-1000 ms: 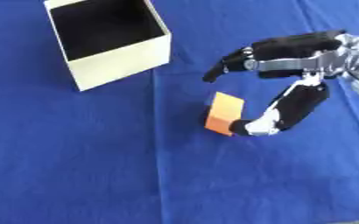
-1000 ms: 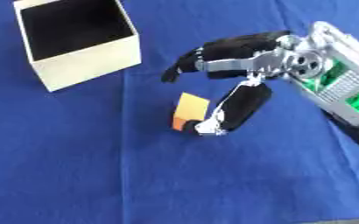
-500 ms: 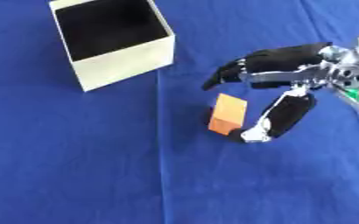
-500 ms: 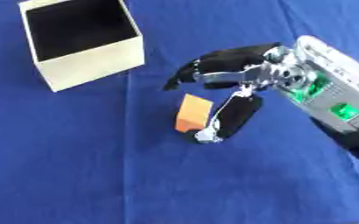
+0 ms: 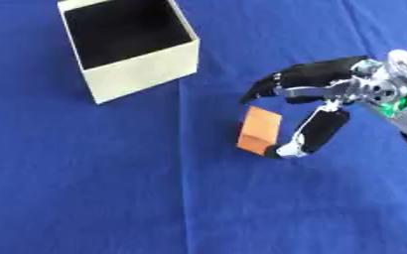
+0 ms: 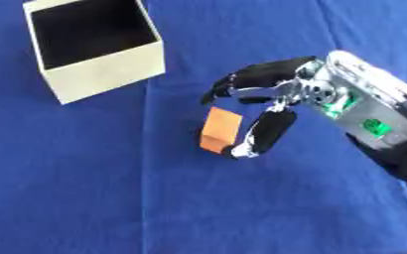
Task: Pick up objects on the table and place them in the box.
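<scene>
A small orange block (image 5: pixel 259 130) stands on the blue cloth, below and to the right of the box. My right hand (image 5: pixel 324 79) comes in from the right and arches over it, open. Its fingers (image 5: pixel 268 88) curve above the block's top with a gap showing. The thumb (image 5: pixel 315 131) reaches down along the block's right side, and its tip lies against the lower right corner. The cream cardboard box (image 5: pixel 142 72) sits at the upper left, open at the top with a dark, empty-looking inside. My left hand shows in neither view.
The blue cloth (image 5: pixel 111 188) covers the whole table, with a fold line running down from the box. Nothing else lies on it. My right forearm (image 6: pixel 376 126), silver with green parts, fills the right edge.
The fingers have come down a little closer to the block's top. The block and the box stay where they were.
</scene>
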### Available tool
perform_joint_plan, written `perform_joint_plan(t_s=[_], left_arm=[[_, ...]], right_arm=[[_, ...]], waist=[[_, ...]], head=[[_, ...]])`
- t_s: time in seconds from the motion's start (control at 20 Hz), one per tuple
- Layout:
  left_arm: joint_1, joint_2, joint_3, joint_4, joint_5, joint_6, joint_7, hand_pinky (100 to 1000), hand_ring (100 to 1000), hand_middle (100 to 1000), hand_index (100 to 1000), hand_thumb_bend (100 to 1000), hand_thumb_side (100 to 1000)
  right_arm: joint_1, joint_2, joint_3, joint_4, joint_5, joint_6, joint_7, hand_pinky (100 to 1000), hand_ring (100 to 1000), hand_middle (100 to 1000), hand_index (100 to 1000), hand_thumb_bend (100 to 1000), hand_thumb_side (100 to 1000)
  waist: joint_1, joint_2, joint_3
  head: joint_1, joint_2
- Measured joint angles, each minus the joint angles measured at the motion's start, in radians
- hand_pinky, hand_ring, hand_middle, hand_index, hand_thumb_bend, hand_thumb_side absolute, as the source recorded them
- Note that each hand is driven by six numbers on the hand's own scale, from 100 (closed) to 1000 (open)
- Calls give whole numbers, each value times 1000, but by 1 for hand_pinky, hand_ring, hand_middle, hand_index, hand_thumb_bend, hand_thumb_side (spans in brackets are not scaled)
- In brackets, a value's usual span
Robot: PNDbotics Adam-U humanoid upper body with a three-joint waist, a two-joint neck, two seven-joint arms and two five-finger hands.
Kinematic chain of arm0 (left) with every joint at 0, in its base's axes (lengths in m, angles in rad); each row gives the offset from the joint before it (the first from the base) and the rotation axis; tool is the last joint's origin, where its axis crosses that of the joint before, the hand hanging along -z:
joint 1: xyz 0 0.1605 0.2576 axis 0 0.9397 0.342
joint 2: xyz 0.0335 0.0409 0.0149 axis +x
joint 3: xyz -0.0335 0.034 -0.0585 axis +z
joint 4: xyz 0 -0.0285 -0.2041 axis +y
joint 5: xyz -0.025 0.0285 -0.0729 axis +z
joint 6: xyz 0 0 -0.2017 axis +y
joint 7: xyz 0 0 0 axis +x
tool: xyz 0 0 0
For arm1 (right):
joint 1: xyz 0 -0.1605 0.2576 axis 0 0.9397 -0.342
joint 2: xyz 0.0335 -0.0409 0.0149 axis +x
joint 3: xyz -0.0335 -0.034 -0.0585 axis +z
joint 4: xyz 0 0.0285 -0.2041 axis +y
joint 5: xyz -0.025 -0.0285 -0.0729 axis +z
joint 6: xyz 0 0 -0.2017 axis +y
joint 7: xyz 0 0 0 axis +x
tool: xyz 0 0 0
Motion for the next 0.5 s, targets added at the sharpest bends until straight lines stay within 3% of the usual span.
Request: perform_joint_plan(t_s=[0.25,0.5], left_arm=[[0,-1,0,0,0,1,-1,471,530,628,718,304,714],[0,-9,0,0,0,1,-1,471,530,628,718,303,714]], right_arm=[[0,8,7,22,-4,-4,10,920,982,894,974,381,528],[-1,24,14,36,-12,0,19,873,902,861,960,383,524]], waist=[[1,0,1],[1,0,5]], head=[[0,0],[0,-1]])
